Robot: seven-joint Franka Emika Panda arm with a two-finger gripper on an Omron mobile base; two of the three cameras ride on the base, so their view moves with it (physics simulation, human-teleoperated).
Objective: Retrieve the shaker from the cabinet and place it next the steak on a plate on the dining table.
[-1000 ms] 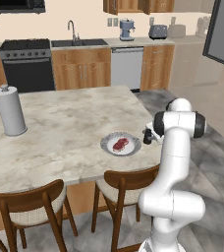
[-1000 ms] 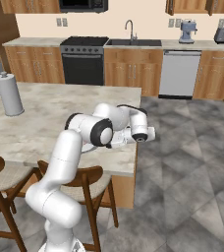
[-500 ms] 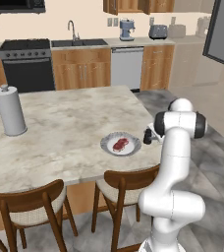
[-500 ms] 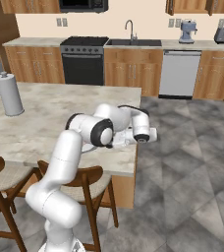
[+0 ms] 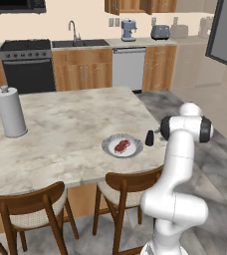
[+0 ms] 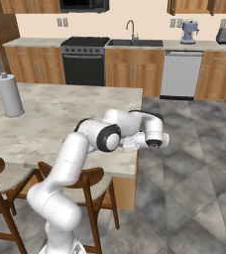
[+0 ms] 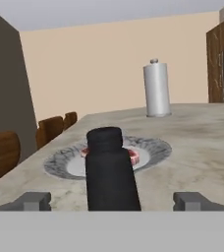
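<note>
jaws stand wide open, the two fingertips (image 7: 33, 201) set well apart on either side of the shaker (image 7: 112, 170), neither one touching it. shaker stands upright on the table (image 5: 70, 134) right between the jaws, just beside the plate (image 5: 122, 145), which lies straight beyond it with the steak (image 5: 122, 146) on it. farther off past the plate, near the far side of the table, a paper-towel roll (image 7: 156, 88) stands upright; chair backs (image 7: 52, 129) show at the table's edge to one side.
</note>
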